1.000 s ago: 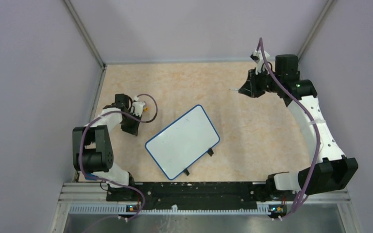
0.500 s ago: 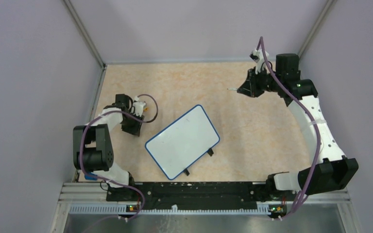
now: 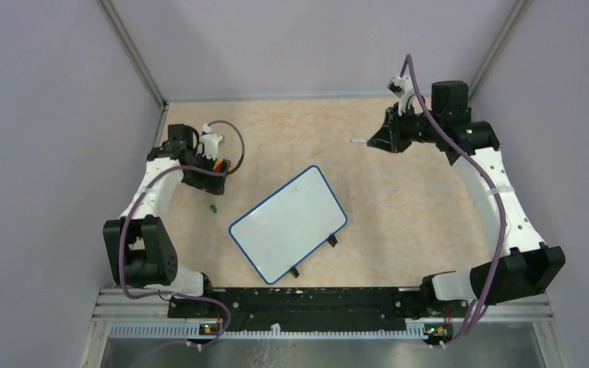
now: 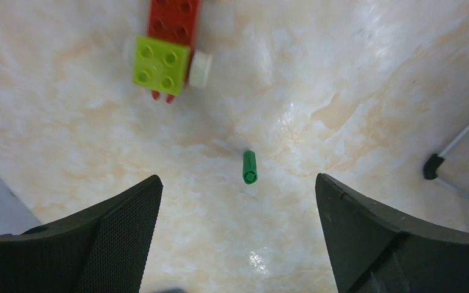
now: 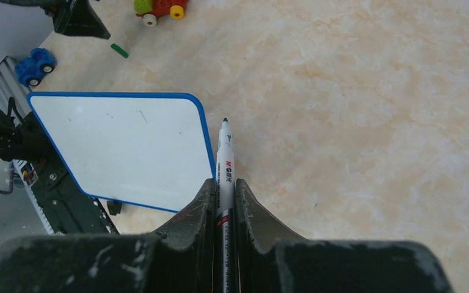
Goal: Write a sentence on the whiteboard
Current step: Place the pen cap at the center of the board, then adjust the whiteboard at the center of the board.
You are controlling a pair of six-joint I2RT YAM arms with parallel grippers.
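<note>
The whiteboard (image 3: 287, 224) lies tilted in the middle of the table, its blue rim and black feet showing, and it also appears in the right wrist view (image 5: 122, 143). The sentence is out of view; the board face looks plain white. My right gripper (image 3: 373, 142) (image 5: 225, 183) hovers at the back right, shut on a white marker (image 5: 225, 160) whose bare tip points toward the board's corner. My left gripper (image 3: 203, 178) (image 4: 238, 183) stands open above the table at the left. A small green cap (image 4: 250, 167) (image 3: 212, 207) lies loose below it.
A red and lime brick toy (image 4: 168, 52) (image 5: 159, 7) sits by the left gripper. A blue toy car (image 5: 33, 66) rests near the left arm's base. Grey walls close the table on three sides.
My left gripper has opened and moved up and back, leaving the green cap lying on the table. The right gripper with the marker has drifted slightly left.
</note>
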